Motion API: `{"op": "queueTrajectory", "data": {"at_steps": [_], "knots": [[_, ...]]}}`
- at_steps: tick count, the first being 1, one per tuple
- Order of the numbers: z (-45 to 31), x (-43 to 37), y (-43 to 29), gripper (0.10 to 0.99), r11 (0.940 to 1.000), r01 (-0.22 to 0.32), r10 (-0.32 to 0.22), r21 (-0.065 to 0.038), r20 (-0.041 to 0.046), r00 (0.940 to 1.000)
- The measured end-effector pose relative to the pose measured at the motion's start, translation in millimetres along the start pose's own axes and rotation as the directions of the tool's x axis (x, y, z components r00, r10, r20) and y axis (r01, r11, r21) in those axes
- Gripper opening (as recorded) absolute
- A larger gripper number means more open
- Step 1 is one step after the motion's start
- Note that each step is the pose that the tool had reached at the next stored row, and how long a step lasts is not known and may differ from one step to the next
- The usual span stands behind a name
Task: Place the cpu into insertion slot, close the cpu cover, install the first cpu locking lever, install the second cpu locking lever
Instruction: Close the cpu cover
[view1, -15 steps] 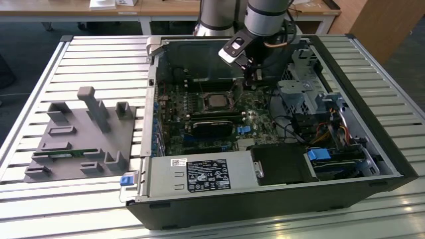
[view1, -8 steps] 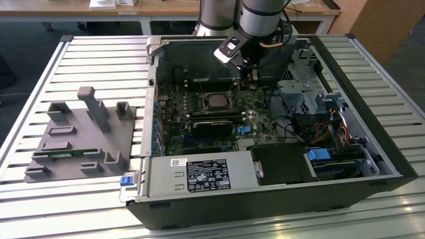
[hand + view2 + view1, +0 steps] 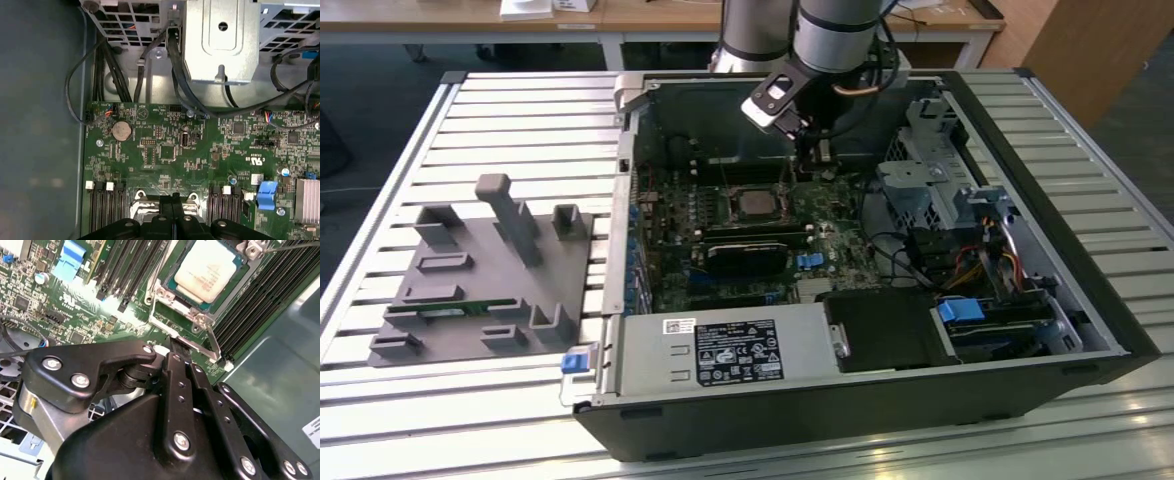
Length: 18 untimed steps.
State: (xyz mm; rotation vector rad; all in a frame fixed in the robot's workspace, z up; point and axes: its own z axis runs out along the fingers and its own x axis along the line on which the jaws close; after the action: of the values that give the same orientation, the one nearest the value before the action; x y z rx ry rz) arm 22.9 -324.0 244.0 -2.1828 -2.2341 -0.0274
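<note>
Gripper (image 3: 176, 347): fingers together, tip beside a thin metal lever (image 3: 212, 342). Cpu (image 3: 207, 267) sat in the insertion slot (image 3: 161, 294) on the green motherboard (image 3: 165, 150), flanked by black memory slots (image 3: 260, 295). Black cables (image 3: 105, 70) and a drive cage (image 3: 220, 40) stood nearby. The open computer case (image 3: 854, 410) rested on a slatted metal table (image 3: 520, 110), with a grey tray (image 3: 467, 290) at the exterior view's left and wooden desks (image 3: 654, 15) beyond.

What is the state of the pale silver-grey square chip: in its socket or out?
In. In the second wrist view the pale silver-grey square chip lies flat inside the silver metal socket rim on the green motherboard.
</note>
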Motion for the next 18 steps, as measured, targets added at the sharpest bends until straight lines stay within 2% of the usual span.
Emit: {"op": "queueTrajectory", "data": {"at_steps": [11,18], "knots": [[0.2,0.3,-10.5,0.106,1.0000,0.000,0.000,0.000,0.0000,1.0000],[3.8,0.5,-17.1,0.106,1.0000,0.000,0.000,0.000,0.0000,1.0000]]}}
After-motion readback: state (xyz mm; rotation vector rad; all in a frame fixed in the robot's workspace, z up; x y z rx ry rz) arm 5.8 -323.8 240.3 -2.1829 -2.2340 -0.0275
